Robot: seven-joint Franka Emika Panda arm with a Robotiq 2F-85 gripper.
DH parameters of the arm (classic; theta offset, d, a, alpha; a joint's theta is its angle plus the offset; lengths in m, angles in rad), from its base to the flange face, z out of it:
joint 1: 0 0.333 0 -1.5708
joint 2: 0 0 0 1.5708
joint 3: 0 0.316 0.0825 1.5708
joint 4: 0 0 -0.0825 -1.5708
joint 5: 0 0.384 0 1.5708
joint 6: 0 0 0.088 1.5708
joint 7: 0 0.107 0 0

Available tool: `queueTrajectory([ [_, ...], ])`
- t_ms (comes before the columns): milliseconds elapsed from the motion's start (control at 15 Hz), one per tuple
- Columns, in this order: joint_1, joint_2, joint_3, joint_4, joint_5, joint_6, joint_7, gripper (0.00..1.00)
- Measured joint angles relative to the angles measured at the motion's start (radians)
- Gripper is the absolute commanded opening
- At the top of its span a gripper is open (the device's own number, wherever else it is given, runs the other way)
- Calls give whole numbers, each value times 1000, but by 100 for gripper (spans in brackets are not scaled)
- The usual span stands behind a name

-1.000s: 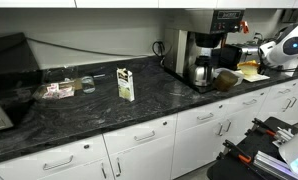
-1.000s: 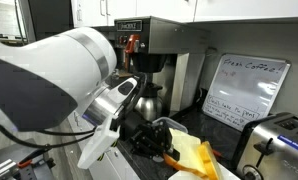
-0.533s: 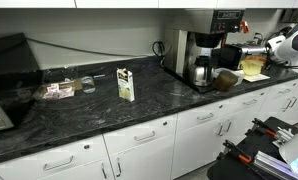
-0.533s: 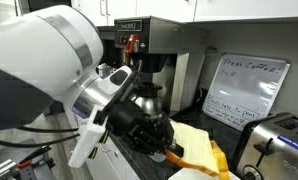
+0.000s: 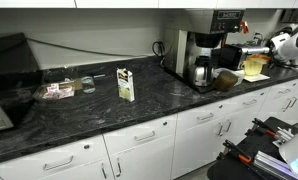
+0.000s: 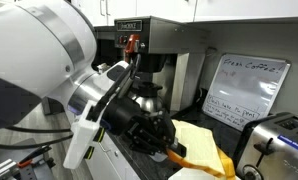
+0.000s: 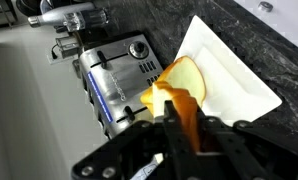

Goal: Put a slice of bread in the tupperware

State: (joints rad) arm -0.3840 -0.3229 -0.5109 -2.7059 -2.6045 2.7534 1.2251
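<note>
My gripper [image 7: 179,115] is shut on the slice of bread [image 7: 181,80], a thin yellowish-tan piece standing on edge between the black fingers. It hangs above a white square plate [image 7: 234,85] and next to a silver toaster [image 7: 114,75]. In both exterior views the slice [image 5: 254,67] [image 6: 201,148] sits at the arm's end, right of the coffee machine [image 5: 202,50]. A clear plastic tub [image 5: 59,90], apparently the tupperware, lies far off along the counter.
A round dark brown lump [image 5: 226,80] lies by the coffee machine. A small carton [image 5: 125,83] and a glass jar [image 5: 86,84] stand mid-counter. A whiteboard [image 6: 244,90] leans behind the toaster [image 6: 279,140]. The counter's front edge runs above white cabinets [image 5: 139,150].
The arm has shifted a little above the plate and toaster with the slice still gripped; the slice has risen slightly. Nothing else has moved.
</note>
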Motion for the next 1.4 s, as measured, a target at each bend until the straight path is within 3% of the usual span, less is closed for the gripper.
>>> queueTrajectory([
  [467,13,-5,-2,5,0,-13,-14,4],
  [867,13,-68,-70,15,0,-65,-34,4],
  [1400,45,-131,-87,10,1,-68,-90,4],
])
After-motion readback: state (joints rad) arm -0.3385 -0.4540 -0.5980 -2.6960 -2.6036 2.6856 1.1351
